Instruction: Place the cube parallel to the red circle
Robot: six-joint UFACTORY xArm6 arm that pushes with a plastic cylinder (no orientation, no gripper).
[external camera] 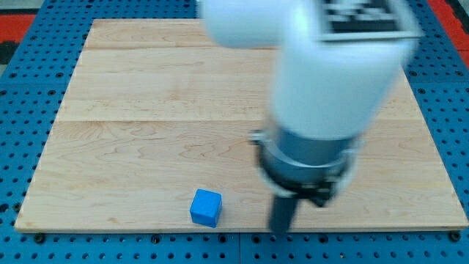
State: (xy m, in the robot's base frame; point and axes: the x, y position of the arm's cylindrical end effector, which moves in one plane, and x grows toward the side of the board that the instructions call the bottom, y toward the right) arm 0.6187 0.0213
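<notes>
Bright even light, arm (322,95) blurred and out of focus, soft shadow beside blue cube (206,207)

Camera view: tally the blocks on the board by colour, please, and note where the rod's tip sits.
Blue cube: 1
Red circle: 0 in view; the arm may be covering it
Total blocks visible: 1
My tip sits to the view's right of the blue cube, apart from it, near the wooden board's bottom edge.

board (146,110): pale matt wood, grained | blue cube (206,207): smooth, plastic-looking | my arm (330,66): glossy white casing | my tip (281,229): dark, matt
</notes>
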